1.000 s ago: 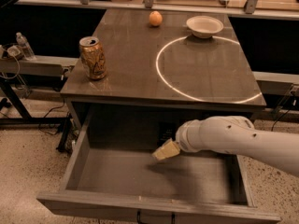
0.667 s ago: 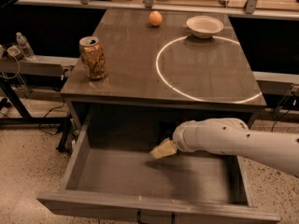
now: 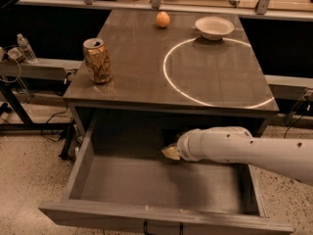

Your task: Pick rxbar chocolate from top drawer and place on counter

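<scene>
It looked like a robotics test lab rather than a home. The glossy grey-brown counter (image 3: pixel 132 67) bore a thin white marked circle (image 3: pixel 166 77). Black cables (image 3: pixel 54 119) trailed over the speckled stone floor (image 3: pixel 29 160) left of the counter, and bare metal-framed benches (image 3: pixel 39 67) flanked it. Below the counter's front edge, the cream gripper (image 3: pixel 171 152) on a white arm (image 3: pixel 244 148) sat inside the open grey drawer (image 3: pixel 80 160).

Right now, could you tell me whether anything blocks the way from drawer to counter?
Nothing visible does. The gripper sits near the back of the drawer, below the front edge of the counter; can, orange and bowl stand aside.
</scene>
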You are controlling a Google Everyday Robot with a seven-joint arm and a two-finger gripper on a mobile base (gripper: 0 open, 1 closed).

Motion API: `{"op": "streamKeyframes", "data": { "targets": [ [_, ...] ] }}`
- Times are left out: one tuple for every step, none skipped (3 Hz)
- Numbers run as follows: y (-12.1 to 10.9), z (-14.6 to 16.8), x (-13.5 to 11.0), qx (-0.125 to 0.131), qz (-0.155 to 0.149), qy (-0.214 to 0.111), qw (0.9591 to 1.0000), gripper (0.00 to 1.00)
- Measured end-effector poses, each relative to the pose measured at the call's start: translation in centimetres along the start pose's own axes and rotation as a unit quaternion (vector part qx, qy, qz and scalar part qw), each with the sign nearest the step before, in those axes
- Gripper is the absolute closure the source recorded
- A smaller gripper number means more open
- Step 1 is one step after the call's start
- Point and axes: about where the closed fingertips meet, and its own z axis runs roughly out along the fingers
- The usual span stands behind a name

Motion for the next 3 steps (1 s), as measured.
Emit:
{"op": "streamKeyframes", "data": {
  "targets": [
    [-0.03, -0.05, 0.42, -0.001, 0.003, 0.006, 1.0000, 0.88],
    [-0.04, -0.13, 0.35, -0.001, 0.003, 0.006, 1.0000, 1.00],
    [-0.04, -0.16, 0.35, -0.001, 0.003, 0.006, 1.0000, 1.00]
  ]
}}
